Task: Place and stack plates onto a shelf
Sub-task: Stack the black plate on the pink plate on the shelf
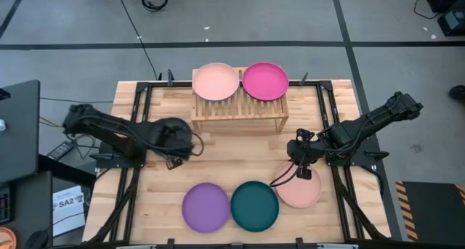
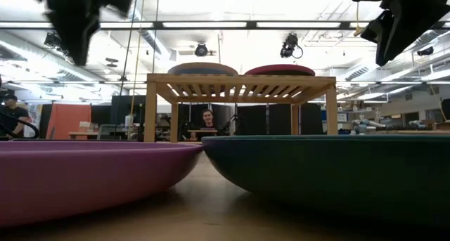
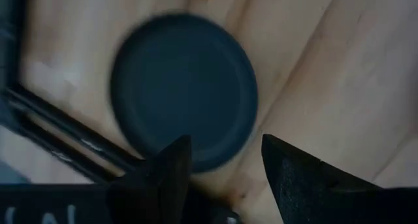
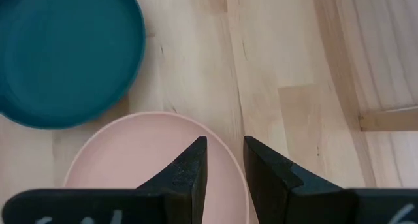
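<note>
The shelf (image 1: 240, 107) stands at the table's far middle, a peach plate (image 1: 215, 82) and a magenta plate (image 1: 265, 80) lying side by side on its slats. A purple plate (image 1: 205, 207) and a dark teal plate (image 1: 254, 205) lie flat near the near edge. My left gripper (image 3: 222, 162) hovers open above a charcoal plate (image 3: 183, 87) on the table's left; in the high view the arm covers most of that plate. My right gripper (image 4: 225, 165) hangs open with a narrow gap above the far rim of a second peach plate (image 4: 137, 159) on the table's right.
Black frame rails (image 1: 138, 125) run along both sides of the table under the arms. Bare planks (image 1: 240, 158) lie between the shelf and the near plates. The low view shows both grippers high above the table and a person (image 2: 208, 121) far behind the shelf.
</note>
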